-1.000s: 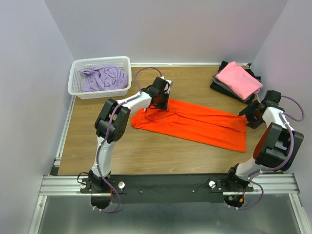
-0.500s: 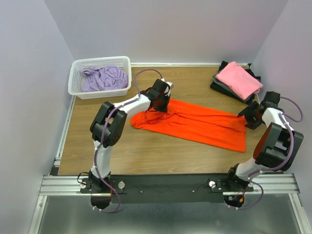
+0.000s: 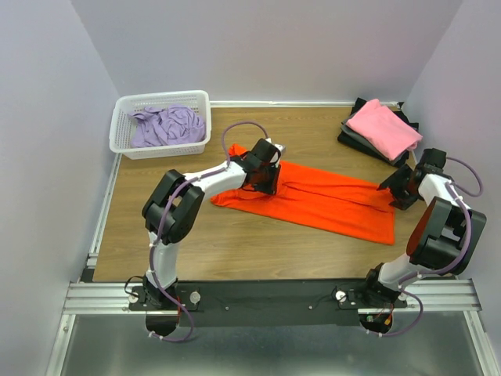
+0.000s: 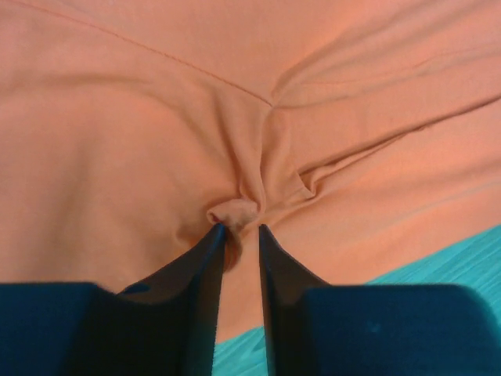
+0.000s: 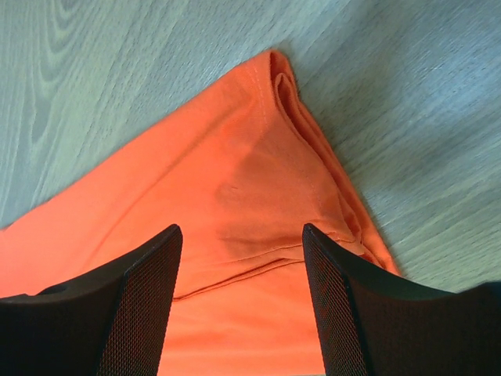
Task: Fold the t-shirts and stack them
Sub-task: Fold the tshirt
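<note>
At centre, left gripper [image 4: 237,232], shifted nearer since a second ago, pinches a pucker of orange shirt [image 4: 141,117]; right gripper [image 5: 239,231] gapes empty over its corner.

From above, the left hand [image 3: 264,178] is covering the left end of the orange t-shirt [image 3: 337,205] and hiding its own fingertips. In the left wrist view the cloth is running past the top, left and right edges. It is bunching at the tips, and whether it is being pinched is not showing. In the right wrist view the bottom edge is cutting off the right hand [image 5: 240,231], and the shirt is running off left and below. At the bench's [image 3: 235,243] far right, the pink t-shirt [image 3: 383,129] is hiding how many dark t-shirts [image 3: 350,135] are lying beneath. The basket [image 3: 160,149] walls are screening part of the crumpled lavender t-shirt [image 3: 166,125].
</note>
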